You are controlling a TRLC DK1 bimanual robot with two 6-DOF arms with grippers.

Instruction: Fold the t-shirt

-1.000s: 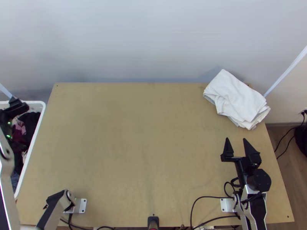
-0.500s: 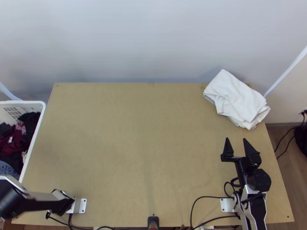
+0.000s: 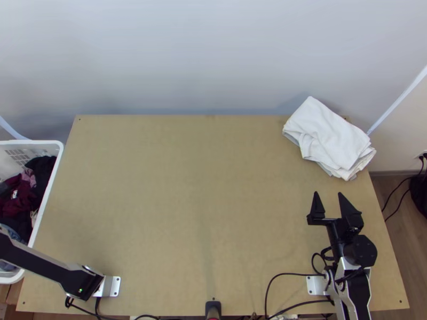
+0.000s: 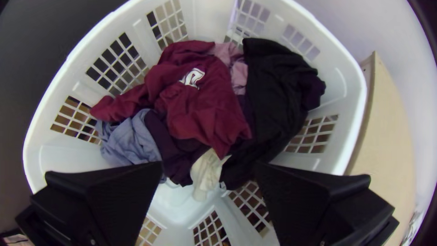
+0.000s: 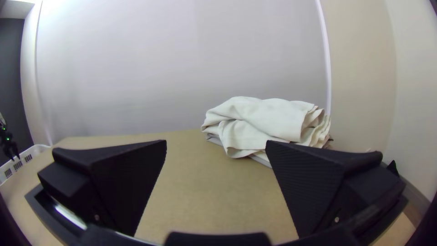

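Since the previous frame, the left arm (image 3: 45, 266) has swung over the near corner of the white laundry basket (image 3: 52, 173); the right arm and the white cloths have not shifted.

Top view: we record a light wooden table (image 3: 187, 213) against a pale wall (image 3: 213, 53), with wood flooring (image 3: 385, 200) to the right and black cables (image 3: 299, 274) along the near edge. Folded white cloths (image 3: 328, 133) lie stacked askew at the far right corner. Near them we note the right gripper (image 3: 328, 194), its fingers apart and nothing between them.

Left wrist view: the left gripper (image 4: 208, 162) is spread wide over the basket, gripping nothing. Inside, we find a dark red garment (image 4: 200, 100) bunched on top, white print upward, beside black (image 4: 273, 91), blue (image 4: 129, 141) and pink (image 4: 239, 75) pieces. We cannot tell which piece is the t-shirt.

Right wrist view: we see the right gripper (image 5: 216, 141) wide open and unloaded, the white stack beyond showing soft folds and layered edges over a grey layer.
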